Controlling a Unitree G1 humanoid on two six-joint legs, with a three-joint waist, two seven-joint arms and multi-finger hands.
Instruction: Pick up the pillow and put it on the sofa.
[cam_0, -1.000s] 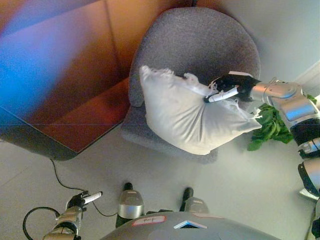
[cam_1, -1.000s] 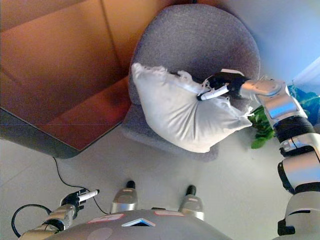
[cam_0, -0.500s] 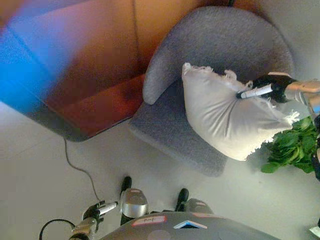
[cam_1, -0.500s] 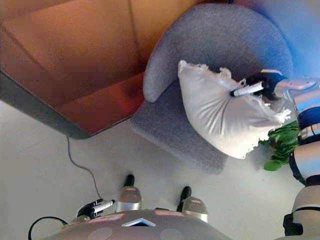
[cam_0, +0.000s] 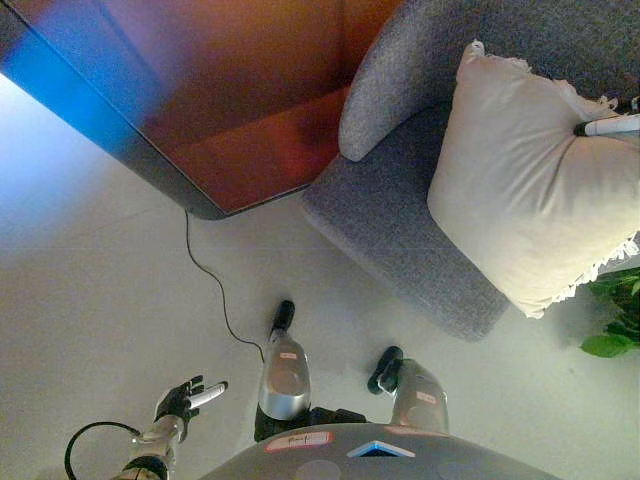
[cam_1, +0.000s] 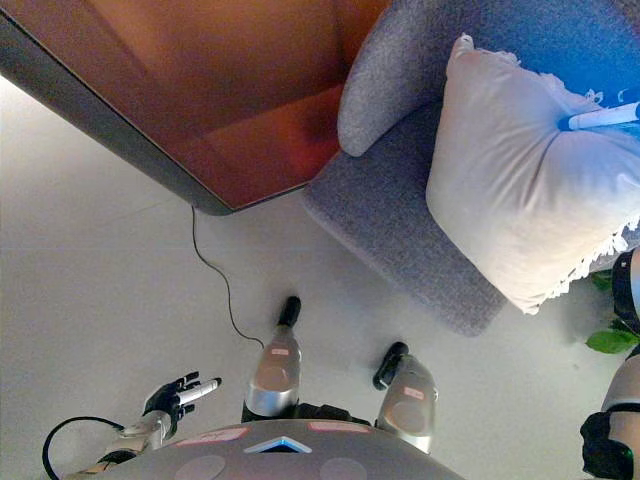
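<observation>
A white fringed pillow (cam_0: 525, 190) leans on the seat of a grey round-backed armchair (cam_0: 390, 215) at the upper right, its lower corner hanging past the seat's front edge. My right hand (cam_0: 615, 122) shows only at the right edge, a white-tipped finger resting against the gathered cloth at the pillow's upper right side. My left hand (cam_0: 183, 399) hangs open and empty at the lower left, far from the chair; it also shows in the right eye view (cam_1: 178, 392).
A large brown wooden panel (cam_0: 230, 90) with a dark edge fills the upper left, close to the armchair's left arm. A green plant (cam_0: 618, 320) stands on the floor at the right edge, below the pillow. Pale floor lies in front.
The camera has swung left, so the chair and pillow now sit at the right edge. My right hand is letting go of the pillow, which now lies flatter on the seat.
</observation>
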